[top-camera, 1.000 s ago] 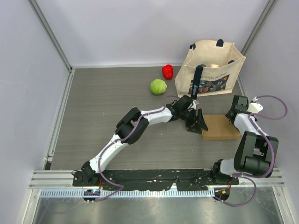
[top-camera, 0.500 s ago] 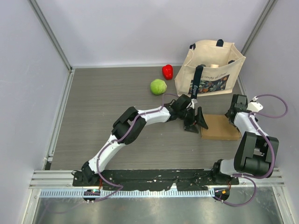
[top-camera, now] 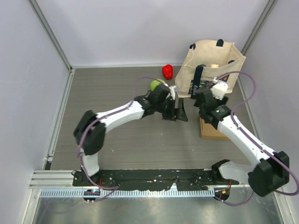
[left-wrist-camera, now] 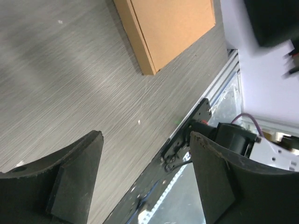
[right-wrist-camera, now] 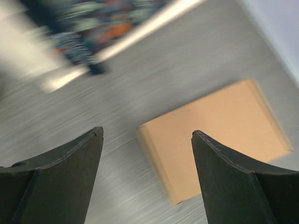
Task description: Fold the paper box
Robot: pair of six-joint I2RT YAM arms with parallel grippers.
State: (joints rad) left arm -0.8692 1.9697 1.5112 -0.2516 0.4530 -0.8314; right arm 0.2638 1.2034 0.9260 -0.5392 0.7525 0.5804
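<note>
Our left gripper (left-wrist-camera: 145, 140) and right gripper (right-wrist-camera: 147, 133) both hang wide open and empty, so we'd pull away without bumping the flat paper box (right-wrist-camera: 215, 135).

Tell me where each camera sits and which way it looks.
Top external: above and behind, facing down at the table; left arm and right arm show.
Left wrist: on the left arm, facing down toward the near rail; open left fingers show.
Right wrist: on the right arm, facing down; open right fingers show.
All three share the paper box.
</note>
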